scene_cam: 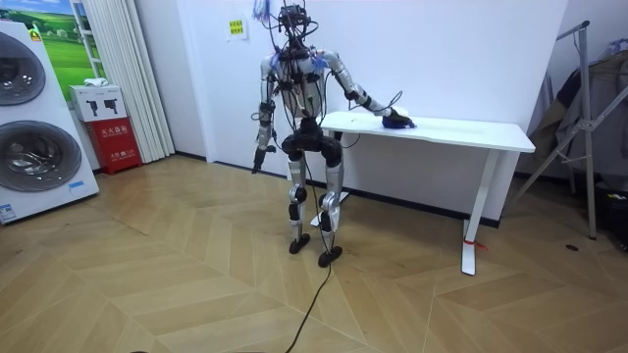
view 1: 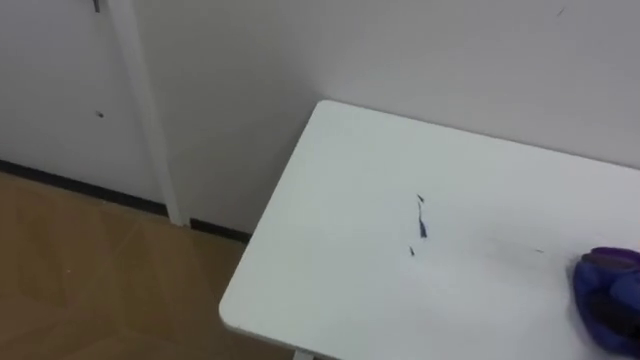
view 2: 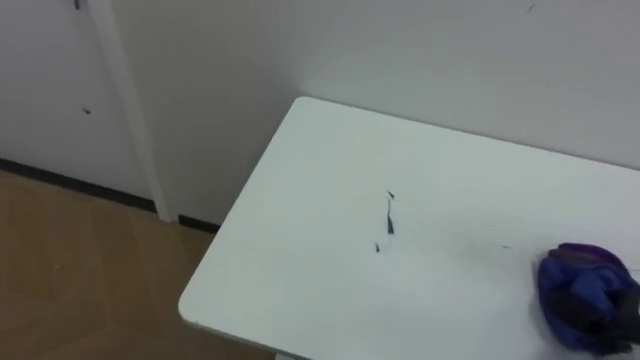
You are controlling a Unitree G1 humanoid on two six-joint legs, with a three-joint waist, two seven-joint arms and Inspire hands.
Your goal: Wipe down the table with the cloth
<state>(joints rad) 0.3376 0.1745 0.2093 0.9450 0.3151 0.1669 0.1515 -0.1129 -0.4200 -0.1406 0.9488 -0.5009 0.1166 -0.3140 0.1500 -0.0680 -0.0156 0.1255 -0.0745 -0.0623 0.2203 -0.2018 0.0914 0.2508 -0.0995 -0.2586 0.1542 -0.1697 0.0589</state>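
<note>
A white table (view 1: 330, 270) stands against the wall, and its left end is in front of me. Small blue marks (view 1: 421, 226) stain the top near the middle; they also show in the right eye view (view 2: 390, 222). A bunched blue-purple cloth (view 2: 578, 288) lies on the table at the right edge of the eye views. My right hand (scene_cam: 392, 120) rests at the cloth (scene_cam: 399, 123), arm stretched out over the tabletop. My left hand (scene_cam: 257, 157) hangs by my side. In the room view I stand upright at the table's left end, facing the wall.
Wood floor (view 1: 90, 270) lies left of the table, with a white wall and dark baseboard (view 1: 80, 188) behind. Washing machines (scene_cam: 34, 147) and a red box (scene_cam: 118, 145) stand at the room view's left. A clothes rack (scene_cam: 589, 118) stands at its right.
</note>
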